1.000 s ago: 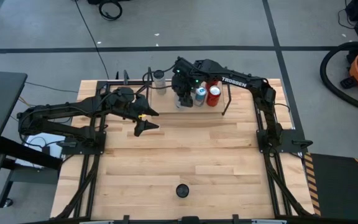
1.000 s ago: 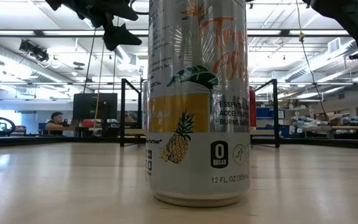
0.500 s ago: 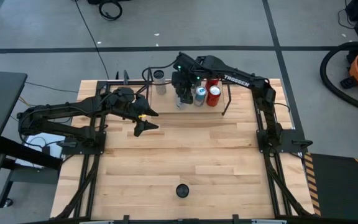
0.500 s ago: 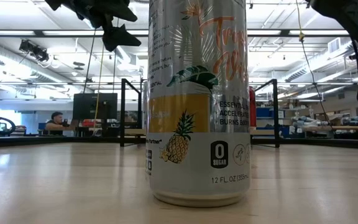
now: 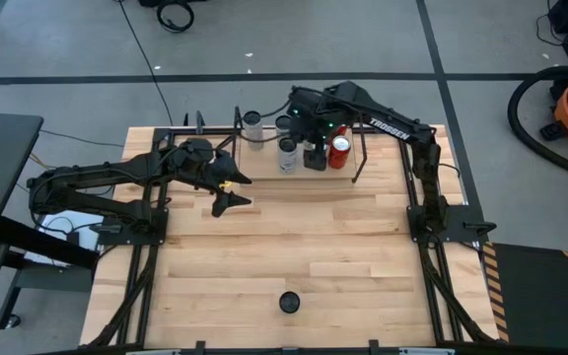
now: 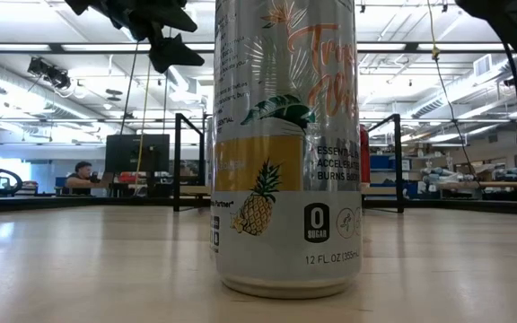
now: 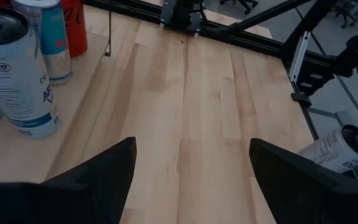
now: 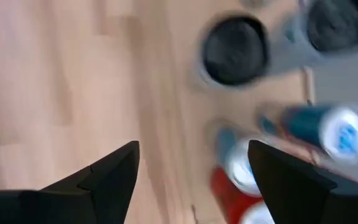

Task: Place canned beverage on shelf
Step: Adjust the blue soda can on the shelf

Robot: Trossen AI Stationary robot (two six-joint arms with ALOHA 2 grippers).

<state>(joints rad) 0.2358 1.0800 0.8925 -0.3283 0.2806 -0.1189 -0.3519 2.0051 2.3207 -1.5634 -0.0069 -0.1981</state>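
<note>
Canned beverages stand at the far edge of the wooden table [image 5: 294, 247]: a tall white can with a dark top [image 5: 287, 155] on the low shelf with black metal end frames and a light wood board [image 5: 358, 158], a red can [image 5: 339, 151] beside it on the right, and a silver can [image 5: 253, 128] further left and back. The blue-and-white can [image 7: 44, 37] is mostly hidden under the right arm from above. A tall silver pineapple-print can [image 6: 285, 148] stands alone near the table's front edge and blocks most of the shelf from the low camera; its top is cut off.

The right gripper [image 5: 314, 148] reaches over the cans from the right, its fingers spread apart and holding nothing; its own camera is blurred. The left gripper [image 5: 227, 197] hovers over the table's left-middle, pointing toward the cans, fingers apart and empty.
</note>
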